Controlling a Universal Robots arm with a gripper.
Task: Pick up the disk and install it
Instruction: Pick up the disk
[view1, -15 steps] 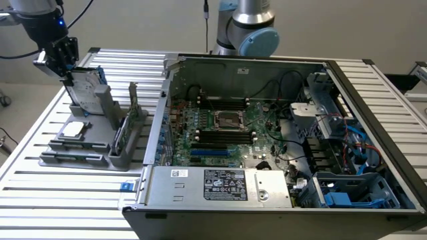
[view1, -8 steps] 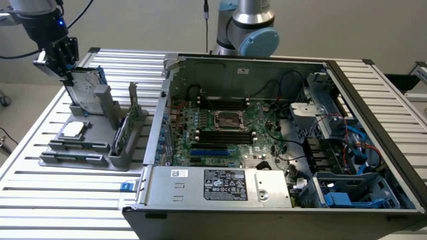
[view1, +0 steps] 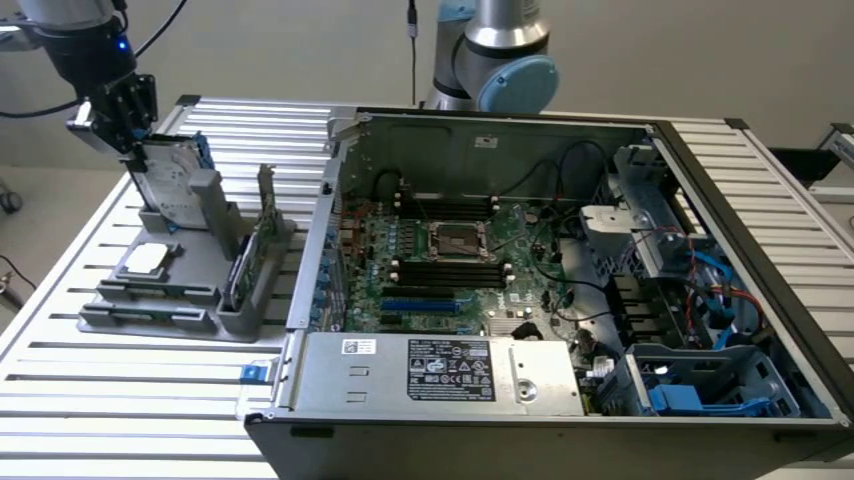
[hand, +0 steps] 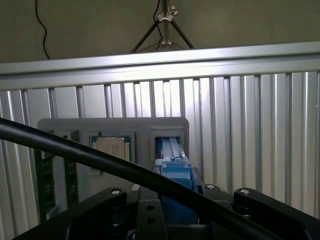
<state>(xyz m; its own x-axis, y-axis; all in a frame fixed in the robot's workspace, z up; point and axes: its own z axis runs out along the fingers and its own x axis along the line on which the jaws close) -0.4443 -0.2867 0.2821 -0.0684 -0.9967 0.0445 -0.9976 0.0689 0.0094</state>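
The disk (view1: 171, 168) stands on edge in the far slot of a grey holder (view1: 160, 310) on the slatted table, at the exterior view's left. It is silver metal with a blue carrier around it. My gripper (view1: 142, 148) comes down from above onto the disk's top edge, with its fingers closed on either side. In the wrist view the blue carrier of the disk (hand: 174, 170) rises out of the holder's slot (hand: 167, 136) and runs up between the black gripper parts.
An open computer case (view1: 747, 200) with its motherboard (view1: 454, 250) fills the exterior view's right half, with a blue drive bay (view1: 674, 395) at its near corner. The holder also carries a square silver chip (view1: 147, 258) and a green card (view1: 244, 268). A black cable (hand: 75, 150) crosses the wrist view.
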